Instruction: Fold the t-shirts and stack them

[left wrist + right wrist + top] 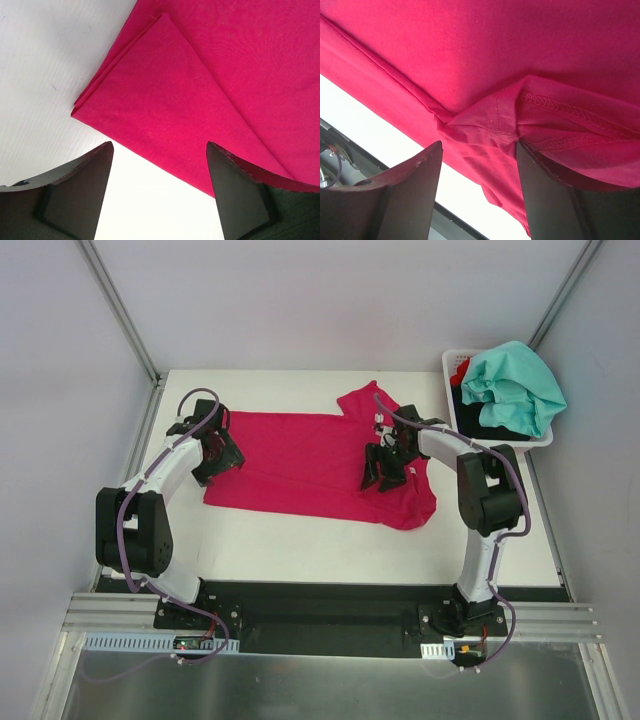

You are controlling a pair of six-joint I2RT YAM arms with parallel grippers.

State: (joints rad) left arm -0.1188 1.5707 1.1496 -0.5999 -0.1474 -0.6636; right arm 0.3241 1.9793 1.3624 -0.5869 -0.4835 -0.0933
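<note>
A large magenta-pink t-shirt point(300, 460) lies spread on the white table, its right end bunched. My left gripper point(218, 455) hovers open at the shirt's left edge. In the left wrist view its gripper point(160, 150) stands just short of a folded, hemmed corner point(145, 90), with bare table between the fingers point(82, 192). My right gripper point(385, 470) is open over the bunched right part. The right wrist view shows its gripper point(479, 145) straddling a wrinkled sleeve seam point(495, 122), nothing pinched. A teal-mint t-shirt point(515, 385), a black one point(485, 420) and a red one point(461, 368) sit in the basket.
A white plastic basket point(497, 440) stands at the back right corner of the table point(300, 540). A black rail point(320, 600) with both arm bases runs along the near edge. Metal frame posts point(120, 310) rise at the back corners.
</note>
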